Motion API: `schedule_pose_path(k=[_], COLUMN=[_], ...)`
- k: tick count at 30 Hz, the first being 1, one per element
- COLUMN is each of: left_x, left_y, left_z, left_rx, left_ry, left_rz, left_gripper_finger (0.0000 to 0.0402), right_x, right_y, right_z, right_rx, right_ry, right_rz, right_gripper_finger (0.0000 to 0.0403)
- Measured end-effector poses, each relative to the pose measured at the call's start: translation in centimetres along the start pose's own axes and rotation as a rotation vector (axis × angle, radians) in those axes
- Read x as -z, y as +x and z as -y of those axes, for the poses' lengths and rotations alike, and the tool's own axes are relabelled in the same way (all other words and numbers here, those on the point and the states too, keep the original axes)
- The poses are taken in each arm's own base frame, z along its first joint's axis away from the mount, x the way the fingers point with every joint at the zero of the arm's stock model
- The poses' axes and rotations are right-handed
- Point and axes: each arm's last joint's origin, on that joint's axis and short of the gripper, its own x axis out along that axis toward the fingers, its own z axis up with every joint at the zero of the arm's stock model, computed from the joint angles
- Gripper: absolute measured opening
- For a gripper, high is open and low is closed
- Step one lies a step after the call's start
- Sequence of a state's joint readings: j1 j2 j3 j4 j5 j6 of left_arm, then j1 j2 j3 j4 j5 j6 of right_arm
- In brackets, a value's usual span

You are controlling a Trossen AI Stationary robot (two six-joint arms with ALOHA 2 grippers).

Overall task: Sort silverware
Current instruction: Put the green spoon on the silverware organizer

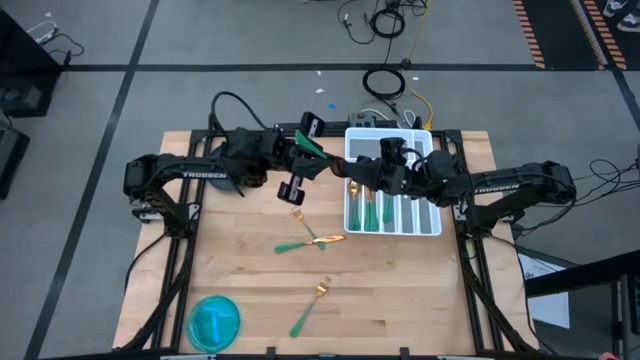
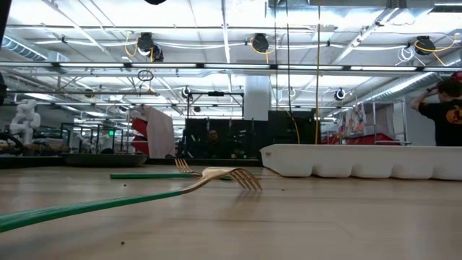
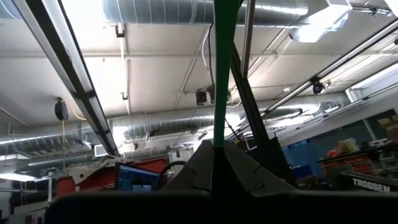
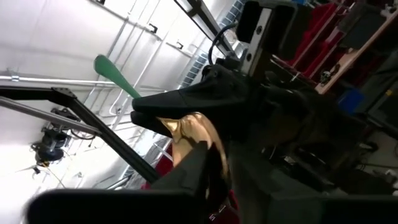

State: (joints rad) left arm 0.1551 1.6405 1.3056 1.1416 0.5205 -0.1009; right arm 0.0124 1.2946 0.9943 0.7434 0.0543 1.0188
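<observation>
Left gripper (image 1: 322, 160), raised above the table (image 1: 240, 260) just left of the tray (image 1: 432, 225), is clamped on a spoon's green handle (image 3: 222, 68). Right gripper (image 4: 199, 146) meets it there, fingers about the gold spoon bowl (image 4: 193, 134); whether they grip it I cannot tell. Two forks (image 1: 308, 243) and a knife lie on the table, more silverware (image 1: 372, 212) in the tray.

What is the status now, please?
Left gripper shut on spoon, raised. Right gripper at its gold head. Loose forks on table below.
</observation>
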Motion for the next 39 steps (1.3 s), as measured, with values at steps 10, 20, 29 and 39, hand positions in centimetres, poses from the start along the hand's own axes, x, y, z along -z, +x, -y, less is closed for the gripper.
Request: schedule_pose_path(k=[10,20,29,39], left_x=[0.0,0.3,0.3,-1.3], left_y=[-0.1,-0.7,-0.8,-1.5], left_z=[-0.1,-1.4,-1.4,-2.1], left_rx=[-0.009,-0.069,-0.047,-0.019], left_ry=[-0.012,-0.185,-0.228,-0.273], left_rz=[-0.002,-0.044,-0.053,-0.212], left_gripper_finger=[0.0012,0.0111,0.0196,0.0226], right_x=[0.0,0.1,0.0,-1.3], right_y=[0.0,0.0,0.0,-1.2], right_z=[0.0,0.3,0.1,-1.9], right_rx=[0.01,0.02,0.012,-0.014], right_ry=[-0.038,-0.056,-0.065,-0.118], right_rz=[0.012,-0.001,0.017,0.043], right_gripper_finger=[0.0003,0.0,0.0,0.0])
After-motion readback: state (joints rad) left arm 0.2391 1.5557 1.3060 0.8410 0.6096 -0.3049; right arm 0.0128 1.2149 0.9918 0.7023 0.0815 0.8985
